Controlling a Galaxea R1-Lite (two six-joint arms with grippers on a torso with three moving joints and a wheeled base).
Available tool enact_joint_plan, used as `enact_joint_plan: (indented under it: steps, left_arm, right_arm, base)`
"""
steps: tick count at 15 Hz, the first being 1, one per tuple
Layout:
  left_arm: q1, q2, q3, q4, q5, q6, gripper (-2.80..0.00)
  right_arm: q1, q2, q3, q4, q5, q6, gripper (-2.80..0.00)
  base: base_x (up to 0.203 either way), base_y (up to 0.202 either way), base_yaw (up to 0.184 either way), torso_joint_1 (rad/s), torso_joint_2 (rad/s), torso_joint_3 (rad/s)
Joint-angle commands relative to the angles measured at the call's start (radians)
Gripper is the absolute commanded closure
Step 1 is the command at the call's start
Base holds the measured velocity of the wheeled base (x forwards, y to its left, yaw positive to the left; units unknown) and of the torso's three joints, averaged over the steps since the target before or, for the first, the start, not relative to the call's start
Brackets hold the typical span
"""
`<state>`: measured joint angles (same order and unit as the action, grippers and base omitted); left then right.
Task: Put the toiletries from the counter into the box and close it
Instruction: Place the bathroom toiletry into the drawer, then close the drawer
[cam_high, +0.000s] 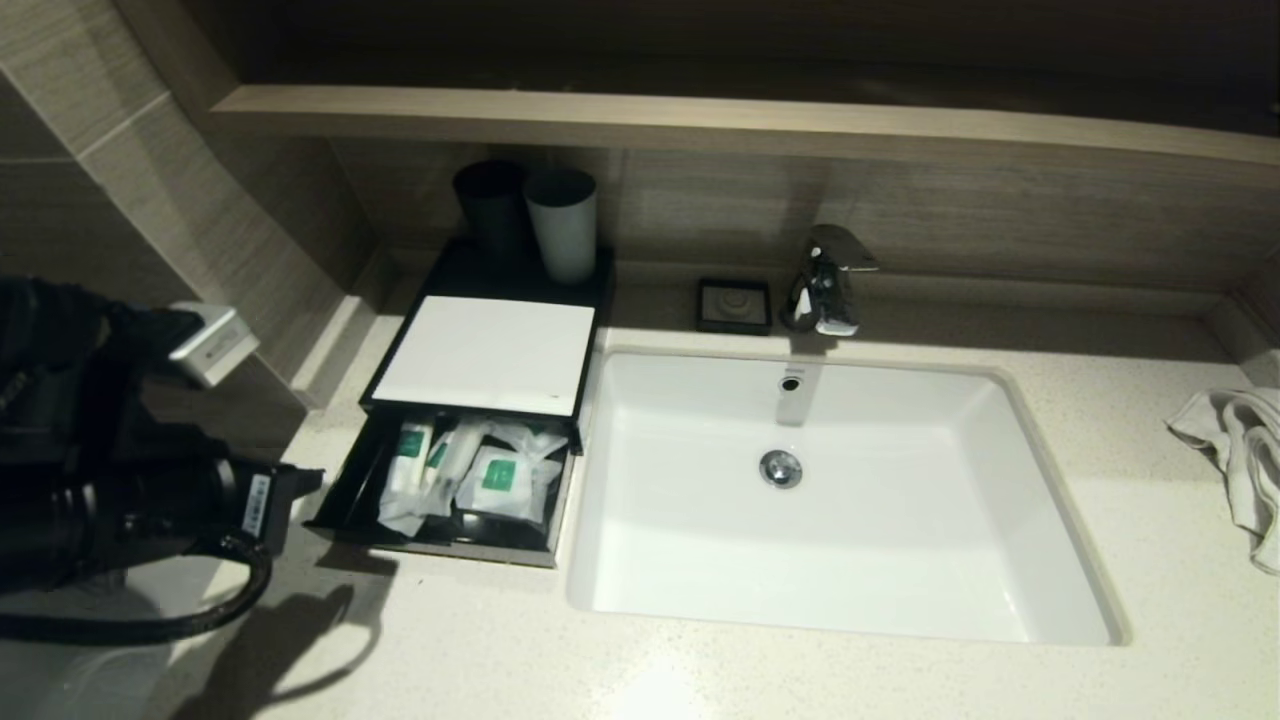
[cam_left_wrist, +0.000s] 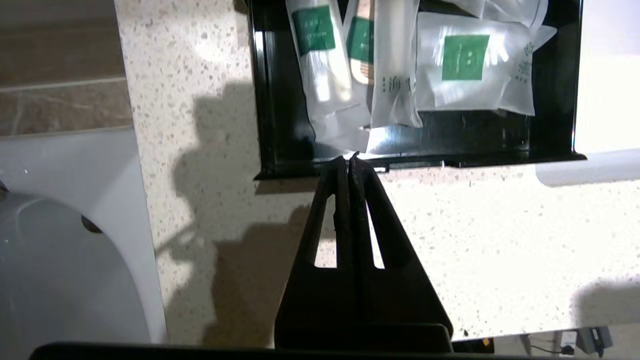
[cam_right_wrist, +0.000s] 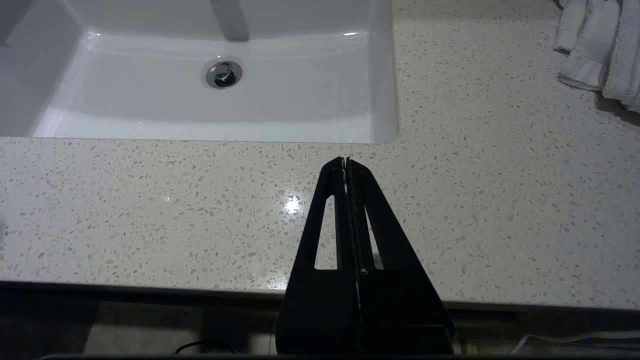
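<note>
Your left gripper (cam_left_wrist: 349, 162) hung clenched and empty, tips just before the drawer's front lip (cam_left_wrist: 450, 161). The toiletries (cam_high: 470, 475) lay inside the open drawer of the box (cam_high: 487, 352); the counter (cam_high: 700, 670) held none. Risk: a push off centre could skew the drawer and jam it, or raised packets (cam_left_wrist: 395, 65) could snag under the top. Your right gripper (cam_right_wrist: 346, 161) sat parked, closed, near the sink (cam_right_wrist: 385, 90).
</note>
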<state>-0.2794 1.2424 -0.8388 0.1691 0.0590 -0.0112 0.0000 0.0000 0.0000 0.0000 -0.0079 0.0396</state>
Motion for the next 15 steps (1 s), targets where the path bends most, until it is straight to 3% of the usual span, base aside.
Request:
enact_joint_plan:
  steps: [1, 6, 12, 15]
  left_arm:
    - [0.000, -0.058, 0.050, 0.003, 0.002, -0.002, 0.00]
    - [0.000, -0.098, 0.158, 0.041, 0.001, -0.003, 0.00]
    - [0.000, -0.006, 0.198, 0.034, -0.001, -0.001, 0.00]
    - [0.000, 0.031, 0.184, 0.031, -0.055, -0.004, 0.00]
  right_arm:
    - [0.000, 0.002, 0.000, 0.000, 0.000, 0.000, 0.00]
    - [0.000, 0.002, 0.000, 0.000, 0.000, 0.000, 0.00]
    - [0.000, 0.002, 0.000, 0.000, 0.000, 0.000, 0.00]
    - [0.000, 0.002, 0.000, 0.000, 0.000, 0.000, 0.00]
  base:
    - [0.000, 0.000, 0.000, 0.000, 0.00, 0.000]
    - [0.000, 0.000, 0.000, 0.000, 0.00, 0.000]
    - [0.000, 0.000, 0.000, 0.000, 0.00, 0.000]
    - [0.000, 0.000, 0.000, 0.000, 0.00, 0.000]
